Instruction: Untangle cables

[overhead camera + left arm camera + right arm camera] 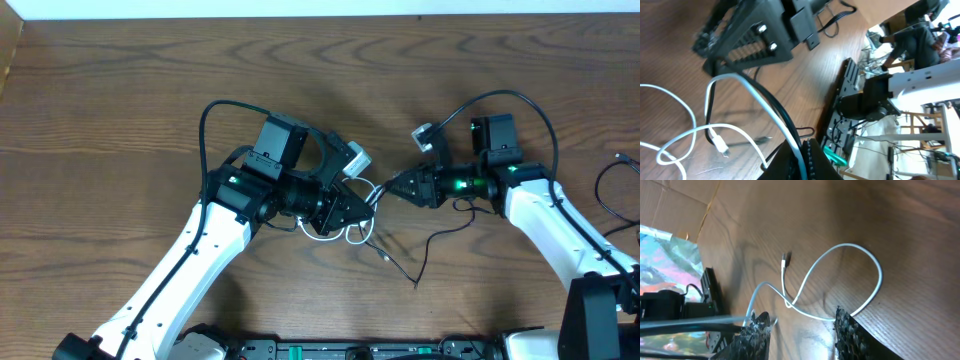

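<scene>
left gripper [802,157]: clamped on white cable [757,100] and black cable [708,107] | right gripper [800,330]: fingers apart, white cable passes between | place: table [120,90] centre

Your left gripper [802,145] is clamped tight on the cables [767,107], its arm reaching in from the table's [120,80] near edge. Your right gripper [801,315] faces it, jaws apart.

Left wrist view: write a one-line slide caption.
Left gripper pinches white cable and black cable together above wooden table.
</scene>
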Motion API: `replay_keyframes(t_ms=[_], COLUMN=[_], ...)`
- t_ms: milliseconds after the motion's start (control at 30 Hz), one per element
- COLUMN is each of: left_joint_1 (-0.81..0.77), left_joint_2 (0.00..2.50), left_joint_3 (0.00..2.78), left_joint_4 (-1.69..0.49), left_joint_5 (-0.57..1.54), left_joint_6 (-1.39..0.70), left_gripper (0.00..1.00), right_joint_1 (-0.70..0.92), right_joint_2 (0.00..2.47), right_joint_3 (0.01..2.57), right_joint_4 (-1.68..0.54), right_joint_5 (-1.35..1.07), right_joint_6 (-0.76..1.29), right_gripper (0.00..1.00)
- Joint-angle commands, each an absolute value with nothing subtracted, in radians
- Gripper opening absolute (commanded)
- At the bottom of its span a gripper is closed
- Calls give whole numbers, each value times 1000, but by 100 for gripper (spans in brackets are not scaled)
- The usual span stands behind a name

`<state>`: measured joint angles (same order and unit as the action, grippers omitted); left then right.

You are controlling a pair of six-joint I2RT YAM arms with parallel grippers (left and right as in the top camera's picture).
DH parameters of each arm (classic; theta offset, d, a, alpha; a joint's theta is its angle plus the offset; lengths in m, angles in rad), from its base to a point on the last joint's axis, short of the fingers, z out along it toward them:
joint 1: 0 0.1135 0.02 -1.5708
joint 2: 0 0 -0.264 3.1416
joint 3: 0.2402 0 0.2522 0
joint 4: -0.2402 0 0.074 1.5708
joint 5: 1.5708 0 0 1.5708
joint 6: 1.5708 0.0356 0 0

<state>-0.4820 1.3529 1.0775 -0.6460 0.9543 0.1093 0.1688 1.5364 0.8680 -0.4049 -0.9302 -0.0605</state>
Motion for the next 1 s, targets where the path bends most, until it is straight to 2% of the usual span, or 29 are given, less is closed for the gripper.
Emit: replay_keyframes(t_ms=[0, 200, 367, 400, 467, 533, 700, 833, 900, 933, 967], left_joint_1=[-484, -484, -484, -484, -484, -484, -483, -483, -483, -483, -483], left_joint_2=[1360, 1360, 1360, 1360, 1360, 1360, 1360, 1360, 1360, 1360, 1360], left_joint_3=[1090, 1090, 1090, 1090, 1090, 1090, 1090, 1090, 1090, 1090, 1090], left_joint_4=[-643, -644, -646, -646, -643, -633, -544, -488, -488, -488, -488], left_joint_5=[1010, 951, 708, 661, 657, 657, 657, 657, 657, 657, 657], left_joint_6=[115, 115, 69, 47, 43, 43, -4, -33, -40, -41, -40], left_gripper=[8, 8, 8, 7, 7, 7, 7, 7, 8, 8, 7], right_joint_1=[213, 231, 231, 231, 234, 253, 337, 419, 445, 454, 467], right_joint_2=[1538, 1538, 1537, 1538, 1538, 1538, 1538, 1538, 1538, 1538, 1538], right_joint_3=[868, 868, 868, 868, 868, 868, 868, 868, 868, 868, 868], right_joint_4=[-399, -401, -482, -524, -601, -695, -879, -894, -890, -888, -883], right_joint_5=[-945, -945, -867, -828, -823, -823, -822, -822, -822, -821, -817], right_joint_6=[-37, -37, -38, -39, -80, -135, -257, -263, -263, -263, -263], right_gripper=[40, 42, 42, 47, 58, 63, 65, 64, 55, 44, 24])
